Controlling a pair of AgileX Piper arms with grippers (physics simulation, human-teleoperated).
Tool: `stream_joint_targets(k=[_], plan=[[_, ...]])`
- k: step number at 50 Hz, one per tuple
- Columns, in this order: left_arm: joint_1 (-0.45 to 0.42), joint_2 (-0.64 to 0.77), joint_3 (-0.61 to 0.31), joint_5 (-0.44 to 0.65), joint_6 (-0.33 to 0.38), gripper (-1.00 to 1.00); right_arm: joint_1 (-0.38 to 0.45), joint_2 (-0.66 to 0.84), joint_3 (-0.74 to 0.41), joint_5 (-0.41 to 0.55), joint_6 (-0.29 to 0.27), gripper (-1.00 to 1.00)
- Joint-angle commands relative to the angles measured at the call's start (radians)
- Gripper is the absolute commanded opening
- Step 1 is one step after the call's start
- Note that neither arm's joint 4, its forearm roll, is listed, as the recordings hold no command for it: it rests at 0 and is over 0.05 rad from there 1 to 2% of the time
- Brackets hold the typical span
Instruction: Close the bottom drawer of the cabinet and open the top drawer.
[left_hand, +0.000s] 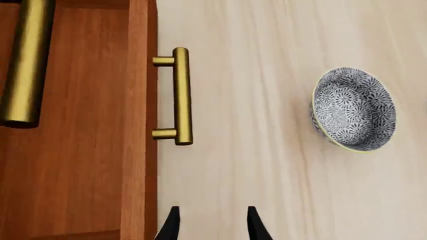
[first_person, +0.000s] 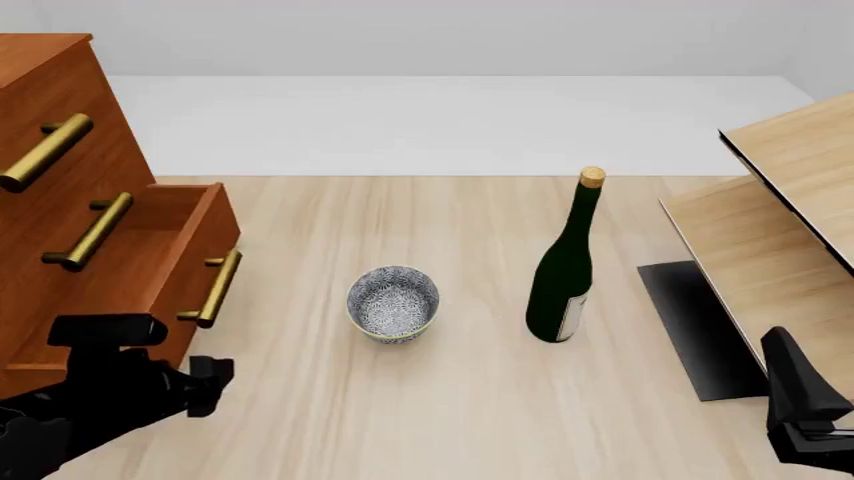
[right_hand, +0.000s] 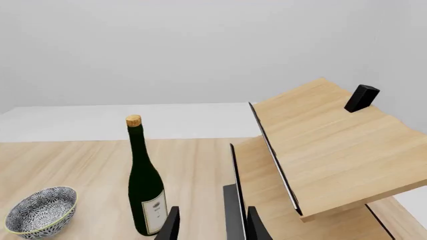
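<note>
1. Cabinet (first_person: 40, 120): tall reddish-brown wooden chest at the left edge of the tabletop (first_person: 454, 400), three stacked drawers, each with a brass bar handle.
2. Top drawer (first_person: 34, 95): uppermost of the three, front flush with the cabinet face, shut.
3. Bottom drawer (first_person: 160, 260): lowest of the three, pulled out toward the middle of the tabletop; its brass handle (first_person: 214, 290) faces the bowl. In the left wrist view the same handle (left_hand: 180, 95) sticks out from the drawer's front edge.
4. Left hand (left_hand: 210, 225): low at the near left, in front of the open bottom drawer; two dark fingertips parted with a clear gap, nothing between them, not touching the handle.
5. Right hand (right_hand: 210, 225): near right corner, beside the shelf unit; fingertips apart, holding nothing.
6. Bowl (first_person: 392, 303): blue-and-white patterned, upright on the tabletop, between the bottom drawer and the bottle.
7. Wine bottle (first_person: 563, 265): dark green, cork-coloured top, pale label, standing upright right of the bowl.
8. Shelf unit (first_person: 774, 210): pale light wood, at the right edge, boards appearing tilted; a small black block (right_hand: 361, 98) rests on its upper board.
</note>
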Motion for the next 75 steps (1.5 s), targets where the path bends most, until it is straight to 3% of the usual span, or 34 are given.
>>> stream_joint_targets(k=[1,36,75], plan=[[0.076,-0.007,0.014,-0.025,0.07,1.0,0.0,0.002,0.0,-0.002,0.001,1.0],[0.246,0.083,0.066,-0.191,0.179,1.0,0.0,0.0,-0.001,0.001,0.002,1.0],[0.398,0.109,0.075,-0.265,0.26,1.0,0.0,0.006,0.0,-0.005,0.002,1.0]])
